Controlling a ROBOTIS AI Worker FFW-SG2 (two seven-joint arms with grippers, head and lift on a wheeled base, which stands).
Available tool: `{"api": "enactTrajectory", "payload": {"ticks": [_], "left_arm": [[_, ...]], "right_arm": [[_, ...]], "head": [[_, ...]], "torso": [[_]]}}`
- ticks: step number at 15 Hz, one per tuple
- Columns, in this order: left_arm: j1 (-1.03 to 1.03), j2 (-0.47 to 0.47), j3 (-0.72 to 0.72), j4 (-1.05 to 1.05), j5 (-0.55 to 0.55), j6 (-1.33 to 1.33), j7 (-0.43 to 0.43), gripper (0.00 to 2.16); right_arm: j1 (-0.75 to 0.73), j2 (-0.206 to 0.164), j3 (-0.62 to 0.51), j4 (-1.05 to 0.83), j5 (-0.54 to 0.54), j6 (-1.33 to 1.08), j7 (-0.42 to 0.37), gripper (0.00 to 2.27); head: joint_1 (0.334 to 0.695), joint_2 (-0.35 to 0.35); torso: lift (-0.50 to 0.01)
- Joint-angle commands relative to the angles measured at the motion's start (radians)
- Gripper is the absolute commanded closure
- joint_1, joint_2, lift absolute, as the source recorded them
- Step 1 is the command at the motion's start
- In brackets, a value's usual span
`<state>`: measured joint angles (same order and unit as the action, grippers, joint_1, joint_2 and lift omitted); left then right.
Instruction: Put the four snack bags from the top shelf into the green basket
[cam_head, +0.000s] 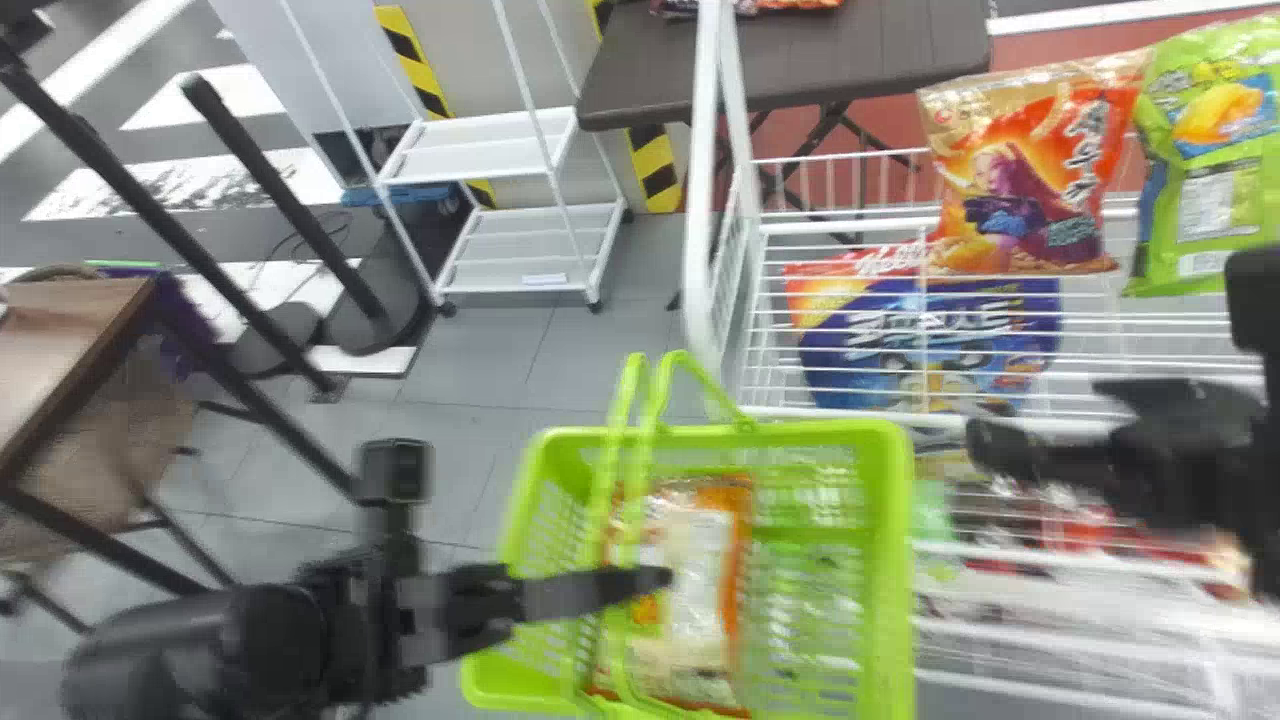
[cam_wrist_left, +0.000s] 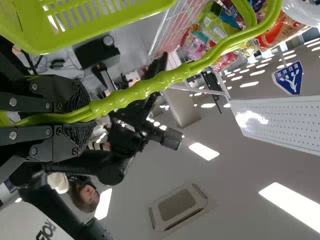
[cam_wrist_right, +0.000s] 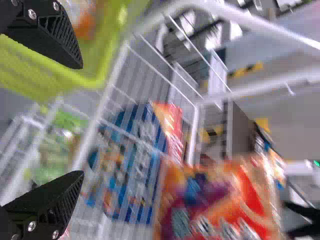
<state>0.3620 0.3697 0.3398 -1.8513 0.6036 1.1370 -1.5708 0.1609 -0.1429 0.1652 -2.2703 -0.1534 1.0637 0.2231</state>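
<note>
A white cart stands on grey floor at your eleven o'clock in the head view. At six, your left gripper is clamped on the basket handle; the green basket holds one snack bag. At three, your right gripper has its fingers spread. At two, an orange-red bag and a green bag sit on the top shelf.
</note>
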Motion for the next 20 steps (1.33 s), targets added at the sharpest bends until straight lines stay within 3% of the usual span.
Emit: {"api": "enactTrajectory", "payload": {"ticks": [1, 5, 9, 11, 14, 16, 17, 20], "left_arm": [[0.002, 0.000, 0.001, 0.000, 0.001, 0.001, -0.010, 2.15], [0.000, 0.000, -0.007, 0.001, 0.001, -0.003, -0.010, 2.15], [-0.012, -0.003, -0.019, 0.007, -0.001, -0.003, -0.010, 2.15], [-0.028, -0.003, -0.039, 0.012, -0.005, -0.003, -0.010, 2.15], [-0.025, -0.005, -0.039, 0.012, -0.007, -0.003, -0.010, 2.15], [-0.021, -0.005, -0.039, 0.007, -0.007, -0.003, -0.010, 2.15], [-0.020, -0.005, -0.039, 0.006, -0.007, -0.003, -0.010, 2.15], [-0.017, -0.002, -0.039, 0.004, -0.004, -0.003, -0.010, 2.15]], "right_arm": [[-0.096, 0.000, -0.023, 0.183, 0.041, -0.239, -0.005, 0.05], [-0.270, 0.006, -0.016, 0.595, 0.045, -0.659, -0.007, 0.05], [-0.417, 0.051, -0.015, 0.930, 0.022, -0.831, 0.001, 0.06], [-0.445, 0.052, -0.012, 0.989, 0.006, -0.859, 0.005, 0.14], [-0.465, 0.051, -0.015, 1.017, -0.055, -0.850, 0.062, 0.98], [-0.468, 0.051, -0.024, 1.015, -0.064, -0.788, 0.078, 1.96], [-0.465, 0.051, -0.027, 1.015, -0.066, -0.764, 0.078, 2.16], [-0.419, 0.051, -0.035, 0.974, -0.094, -0.797, 0.076, 2.25]], "head": [[0.695, 0.184], [0.695, 0.102], [0.695, 0.078], [0.695, 0.072], [0.695, 0.071], [0.695, 0.077], [0.695, 0.078], [0.695, 0.074]], "torso": [[0.000], [0.000], [0.000], [0.000], [0.000], [0.000], [0.000], [0.000]]}}
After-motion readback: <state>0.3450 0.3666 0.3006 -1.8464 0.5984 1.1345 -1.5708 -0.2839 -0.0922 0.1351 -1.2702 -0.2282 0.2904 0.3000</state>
